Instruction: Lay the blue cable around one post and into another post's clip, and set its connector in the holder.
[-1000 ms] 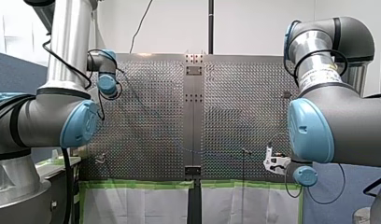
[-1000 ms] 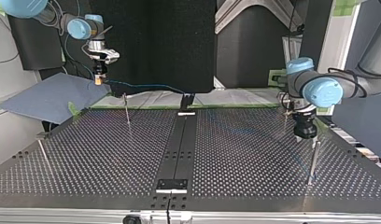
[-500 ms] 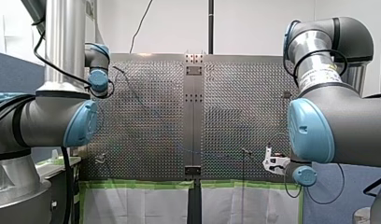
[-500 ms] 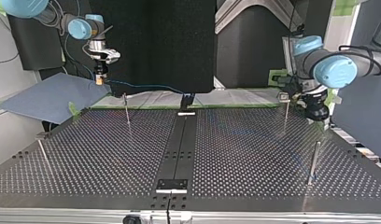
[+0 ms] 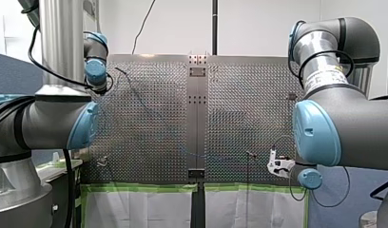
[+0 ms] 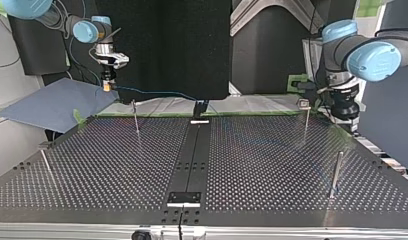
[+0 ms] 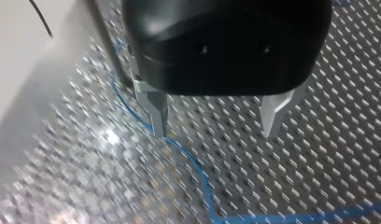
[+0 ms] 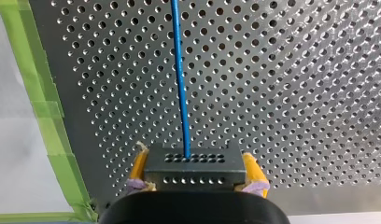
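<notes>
Perforated metal worktop [image 6: 272,165], dark backdrop behind it in the top view. Nearest that camera, spotted a stout post [image 6: 335,172] at the view's right and a thin post [image 6: 47,167] at its left. Couldn't tell whether anything was looped round either. Further back, found a clip post [image 6: 305,120] with a small clip on top, at the right. Way back over the far edge, had the right claw [image 6: 107,86] pinching the connector [image 8: 194,170] tight between yellow pads [image 8: 138,165], up off the worktop. Had the left claw [image 7: 215,130] spread wide, gripping nothing, just above the blue cable [image 7: 198,172].

Biggest worry, just guessing: pulling the line too taut on the way to the clip and dragging it off its post, or tugging the connector crooked in those pads. Could also snag on a metal finger [image 7: 156,112] of the spread claw, sitting that close.

Looked thin, limp and bright blue. Came straight out of the connector's holed face, sagged through mid-air, then lay in loose curves on the worktop.
</notes>
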